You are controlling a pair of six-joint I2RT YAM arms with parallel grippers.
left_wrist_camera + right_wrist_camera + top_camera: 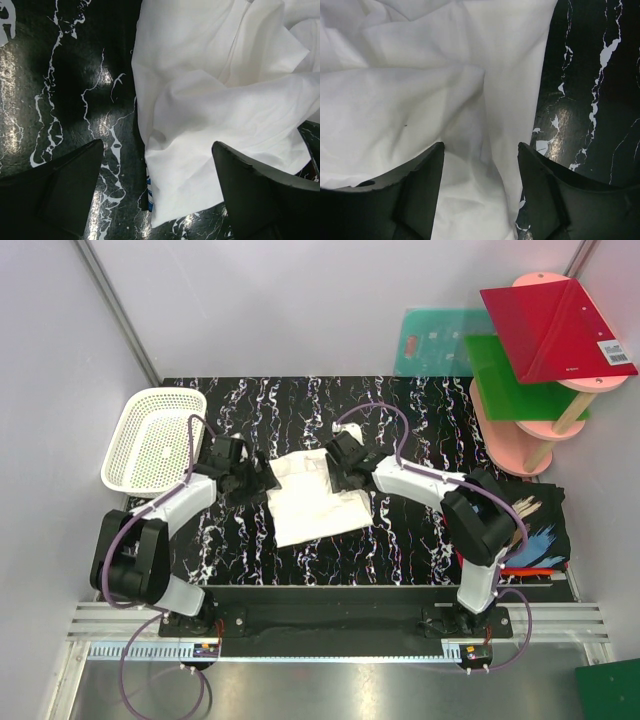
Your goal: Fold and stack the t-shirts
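The white t-shirt [315, 498] lies partly folded in the middle of the black marbled table, plain side up; a bit of blue print shows at its edge in the left wrist view [149, 192]. My left gripper [258, 478] is open at the shirt's left edge, its jaws over the cloth corner [200, 150]. My right gripper [335, 472] is open over the shirt's upper right part [480, 125]. The black t-shirt with colourful print [535, 525] lies at the table's right edge. The red-orange shirt is mostly hidden; a thin orange strip [530, 571] shows under the black one.
A white mesh basket [150, 440] stands at the far left. A pink stand with green and red plastic sheets [540, 350] is at the back right. Black marbled tabletop [420, 410] surrounds the shirt.
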